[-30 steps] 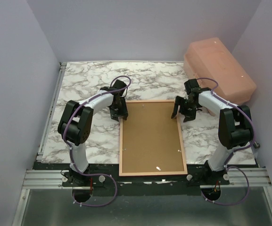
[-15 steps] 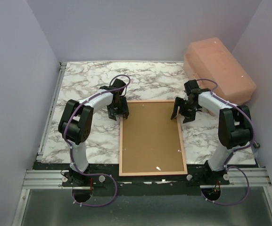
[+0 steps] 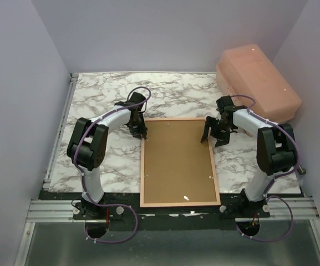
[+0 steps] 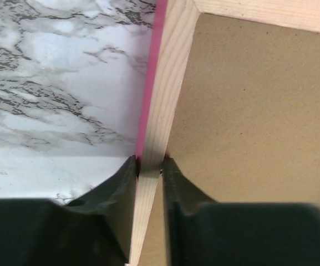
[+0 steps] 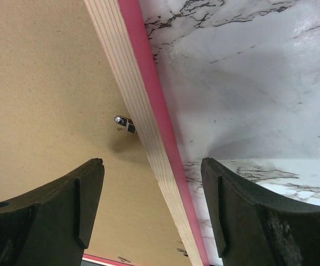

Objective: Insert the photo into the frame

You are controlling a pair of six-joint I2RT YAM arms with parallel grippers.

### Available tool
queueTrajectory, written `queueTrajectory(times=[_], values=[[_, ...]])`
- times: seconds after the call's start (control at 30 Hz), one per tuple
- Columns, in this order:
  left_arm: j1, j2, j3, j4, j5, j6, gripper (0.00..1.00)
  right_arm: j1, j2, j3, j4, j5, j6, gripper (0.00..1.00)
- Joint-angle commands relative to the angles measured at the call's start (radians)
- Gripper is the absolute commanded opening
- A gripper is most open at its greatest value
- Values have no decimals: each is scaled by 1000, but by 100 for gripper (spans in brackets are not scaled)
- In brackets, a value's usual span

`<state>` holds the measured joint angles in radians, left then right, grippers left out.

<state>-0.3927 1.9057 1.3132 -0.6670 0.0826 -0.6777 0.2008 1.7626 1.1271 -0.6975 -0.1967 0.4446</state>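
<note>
The frame (image 3: 176, 205) lies flat in the middle of the marble table (image 3: 98, 100), back side up. We see its pale wood rim (image 4: 165, 94) (image 5: 129, 94) and only a thin pink line along the outer edge. A brown board (image 3: 177, 160) (image 4: 248, 111) (image 5: 43, 83) fills the inside. A small metal clip (image 5: 125, 123) sits on the board right by the right rim.

Our left gripper (image 3: 139, 132) (image 4: 148, 163) is near the far left corner. Its two fingers pinch the left rim, one on the outside and one on the board side.

Our right gripper (image 3: 214, 136) (image 5: 151, 163) is near the far right corner. Its fingers are spread wide, one over the board and one over the table, with the rim between them.

A big peach box (image 3: 259, 77) sits at the far right.
</note>
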Motion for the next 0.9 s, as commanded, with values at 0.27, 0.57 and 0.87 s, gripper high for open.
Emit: queueTrajectory(times=[0.27, 0.57, 0.87], values=[[-5, -67, -121, 63, 12, 41, 0, -7, -2, -15, 8, -18, 12, 78], [-6, -196, -132, 40, 6, 43, 50, -6, -48, -24, -7, -8, 22, 79], [-20, -365, -301, 74, 102, 15, 77, -6, -154, -117, -33, -6, 39, 85]])
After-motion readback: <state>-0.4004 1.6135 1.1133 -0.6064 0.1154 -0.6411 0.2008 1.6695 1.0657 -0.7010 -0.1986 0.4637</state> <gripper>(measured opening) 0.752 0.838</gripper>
